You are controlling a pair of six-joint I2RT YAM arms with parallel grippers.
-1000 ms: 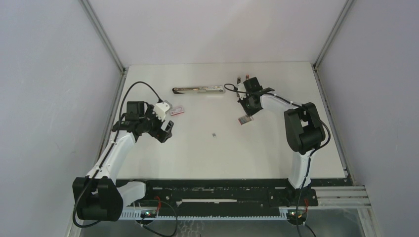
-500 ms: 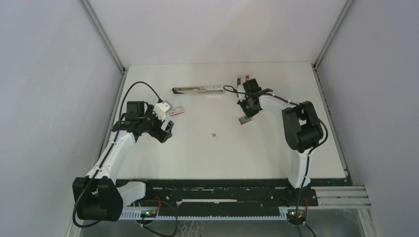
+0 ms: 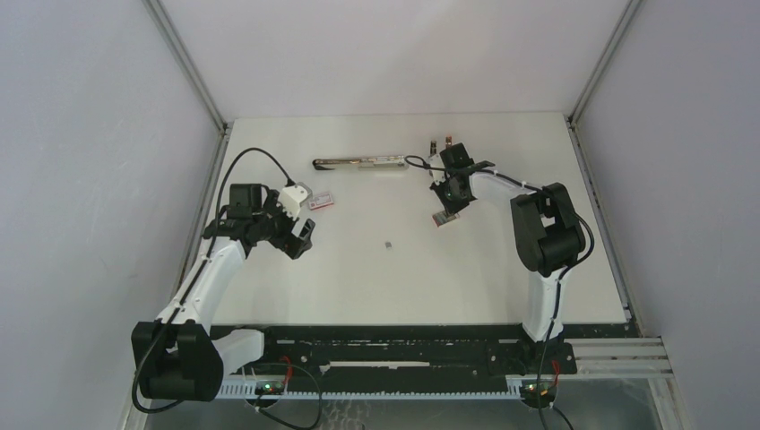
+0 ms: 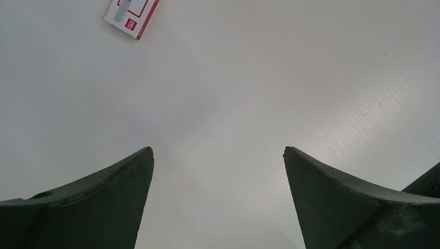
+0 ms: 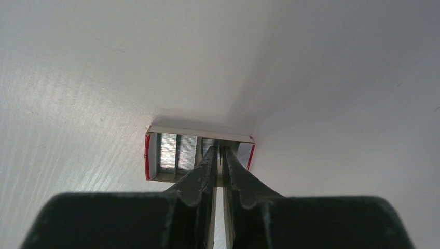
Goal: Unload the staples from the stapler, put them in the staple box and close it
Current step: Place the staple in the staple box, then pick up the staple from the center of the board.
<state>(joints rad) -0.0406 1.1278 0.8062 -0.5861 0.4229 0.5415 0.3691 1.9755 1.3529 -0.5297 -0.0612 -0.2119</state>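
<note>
The stapler (image 3: 358,163) lies opened out flat, long and silver, at the back of the table. My right gripper (image 3: 445,213) (image 5: 219,150) points down into a small open red-edged tray (image 5: 155,155) (image 3: 443,219) holding rows of silver staples (image 5: 176,151). Its jaws are nearly together, and a thin staple strip seems pinched at the tips. A tiny grey piece (image 3: 388,244) lies alone mid-table. My left gripper (image 3: 300,237) (image 4: 218,153) hangs wide open over bare table, holding nothing.
A pink-and-white box (image 3: 321,201) (image 4: 132,13) lies just beyond the left gripper. Two small dark bits (image 3: 439,141) sit at the back near the right arm. White walls with metal rails enclose the table (image 3: 394,278).
The right gripper has shifted slightly left over the tray. The left arm has not moved.
</note>
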